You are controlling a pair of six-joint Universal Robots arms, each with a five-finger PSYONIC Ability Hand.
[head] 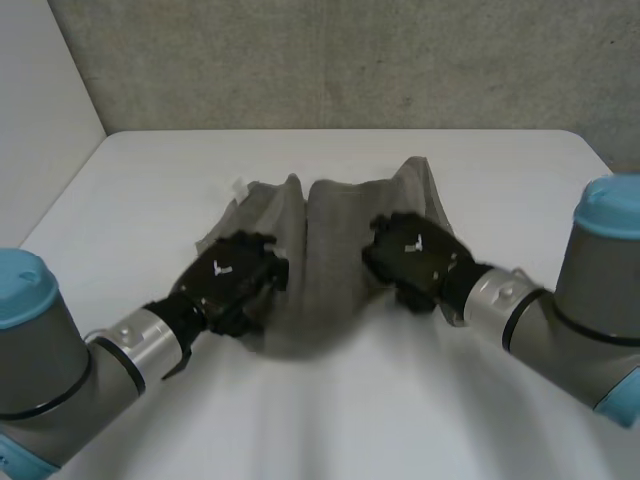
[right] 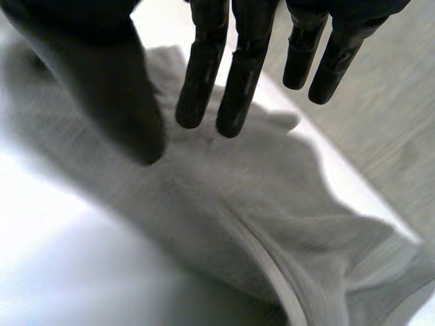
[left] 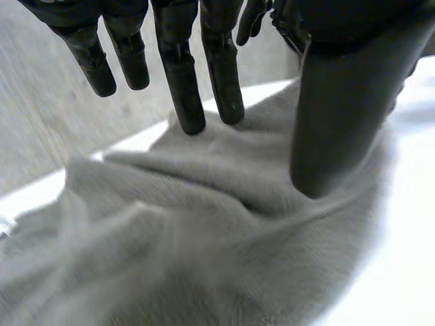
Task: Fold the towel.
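Left arm (head: 60,350): slants low towards the towel (head: 330,250) from its near left.
Left hand (head: 230,275): palm down on the towel's left half, fingers straight, thumb tip on the cloth, clasping nothing.
Right hand (head: 415,255): likewise on the towel's right half, fingers straight and loose.
Towel: grey, rumpled into ridges on the white table (head: 150,190).

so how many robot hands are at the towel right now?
2. The left robot hand is over the left side of the bunched towel, and the right robot hand is over its right side. Both have straight fingers. The towel hides neither.
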